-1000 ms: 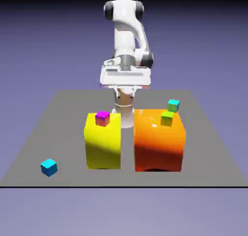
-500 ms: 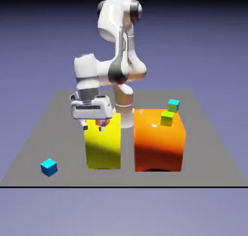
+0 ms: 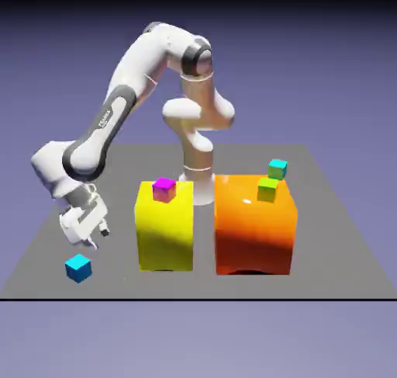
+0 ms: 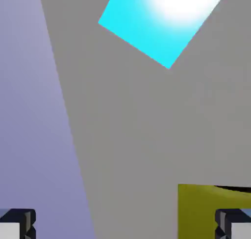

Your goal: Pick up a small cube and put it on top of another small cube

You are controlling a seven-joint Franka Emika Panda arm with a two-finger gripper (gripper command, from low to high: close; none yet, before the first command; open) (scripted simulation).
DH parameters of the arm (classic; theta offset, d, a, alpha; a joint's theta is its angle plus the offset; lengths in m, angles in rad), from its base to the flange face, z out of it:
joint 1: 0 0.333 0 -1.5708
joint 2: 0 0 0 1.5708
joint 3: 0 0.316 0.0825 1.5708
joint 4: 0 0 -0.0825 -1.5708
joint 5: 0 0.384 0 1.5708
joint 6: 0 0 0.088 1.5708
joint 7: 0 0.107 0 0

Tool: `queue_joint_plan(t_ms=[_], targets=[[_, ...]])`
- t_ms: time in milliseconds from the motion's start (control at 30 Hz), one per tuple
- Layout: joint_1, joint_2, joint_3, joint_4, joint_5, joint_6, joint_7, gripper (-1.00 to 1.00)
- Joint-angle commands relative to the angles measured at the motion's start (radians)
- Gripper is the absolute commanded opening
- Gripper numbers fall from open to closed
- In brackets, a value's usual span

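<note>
The claw [image 3: 100, 239] is open, its two fingertips [image 4: 17, 224] set wide apart at the bottom corners of the hand view. The arm [image 3: 136, 78] arches over to the exterior view's left and bends down there, with the claw tilted, above and near the sky-blue cube [image 3: 78, 268]. That small cube sits on the grey table [image 3: 167, 286], close to its front edge and well apart from the yellow block [image 3: 164, 237] — claw and cube are not touching. In the hand view the cube shows at the top edge, partly cut off, turned at an angle, with a white glare across its bright cyan face. A corner of the yellow block shows at lower right

The lime-green cube [image 3: 267, 190] is on top of the big orange block [image 3: 253, 229], toward the exterior view's right. A teal cube [image 3: 277, 168] shows just behind it, at the block's far edge; whether it rests on the block or beyond it, I cannot tell. The magenta cube [image 3: 164, 189] is up on the yellow block — the yellow and orange blocks stand side by side with a narrow gap between
</note>
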Motion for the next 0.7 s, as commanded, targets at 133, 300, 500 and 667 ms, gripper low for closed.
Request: queue_joint_plan(t_ms=[133, 300, 500, 667], targets=[[-0.052, 0.181, -0.097, 0.114, 0.188, -0.193, 0.068, 0.00], [-0.123, 0.310, -0.148, 0.179, 0.349, -0.354, 0.105, 0.00], [-0.101, 0.386, -0.075, 0.183, 0.438, -0.282, 0.077, -1.00], [-0.141, 0.225, -0.054, 0.200, 0.326, -0.418, 0.062, -1.00]])
